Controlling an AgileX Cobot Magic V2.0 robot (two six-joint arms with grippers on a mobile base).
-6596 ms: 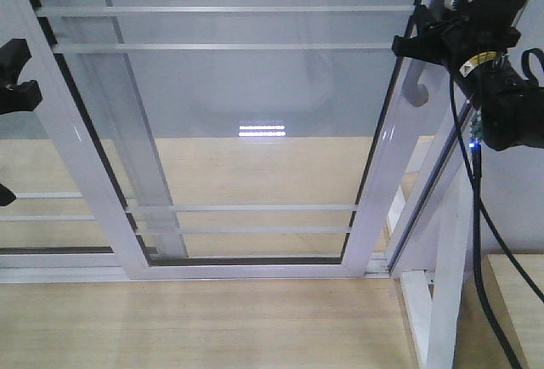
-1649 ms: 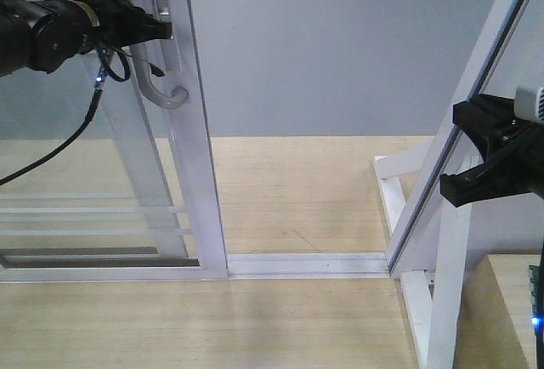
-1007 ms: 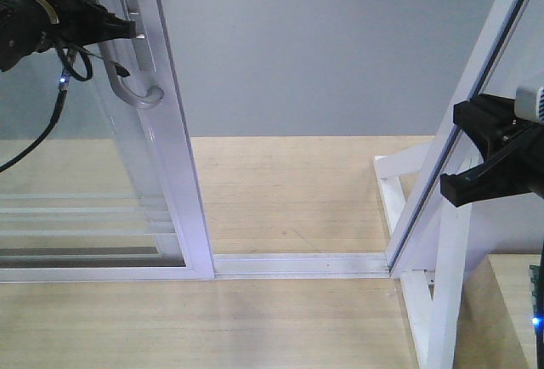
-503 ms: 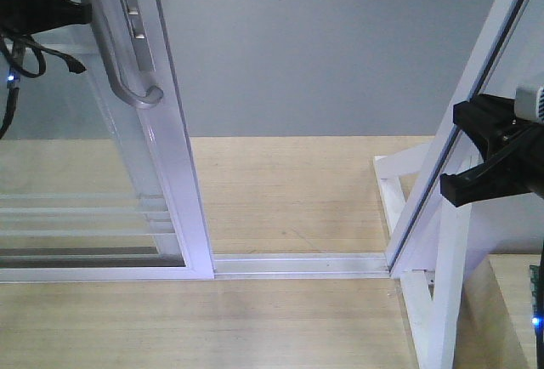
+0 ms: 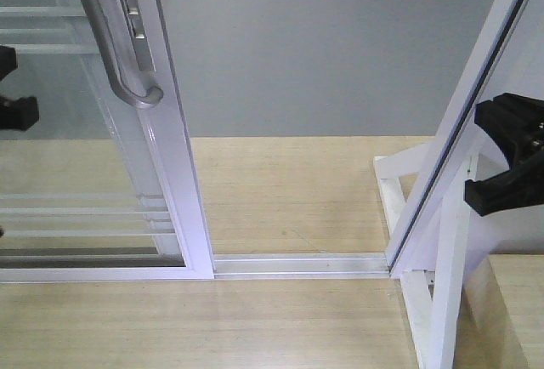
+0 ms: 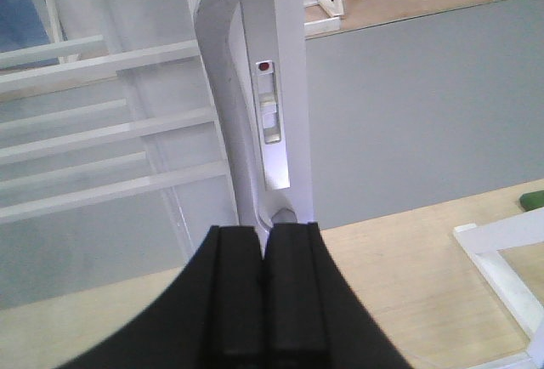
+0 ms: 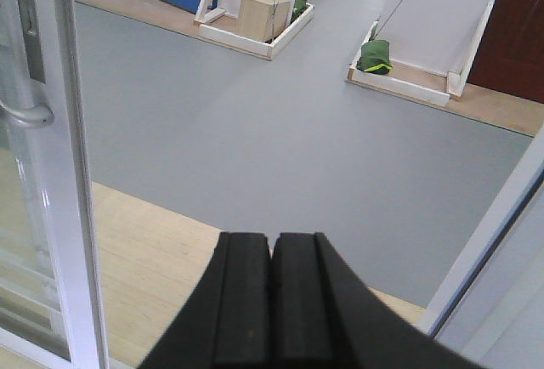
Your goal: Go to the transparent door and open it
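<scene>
The transparent door (image 5: 174,148) stands slid to the left, its clear glass crossed by thin white bars. Its curved silver-grey handle (image 5: 104,46) is on the right stile. My left gripper (image 5: 10,88) is at the far left edge, away from the handle. In the left wrist view it (image 6: 263,241) is shut and empty, with the handle (image 6: 223,88) and lock plate (image 6: 270,105) just beyond its tips. My right gripper (image 5: 510,161) hangs at the right by the slanted frame. In the right wrist view it (image 7: 272,246) is shut and empty, with the door stile (image 7: 64,173) at the left.
The doorway between the stile and the slanted white support frame (image 5: 463,122) is open onto grey floor (image 5: 323,54). A white floor track (image 5: 297,264) crosses the wooden floor. The support's white base (image 5: 442,301) stands at the lower right. Distant stands and a box (image 7: 263,14) lie beyond.
My left gripper has let go of the handle and drawn back left and down to the frame's edge. The door has been slid left. My right gripper has drawn back from the door.
</scene>
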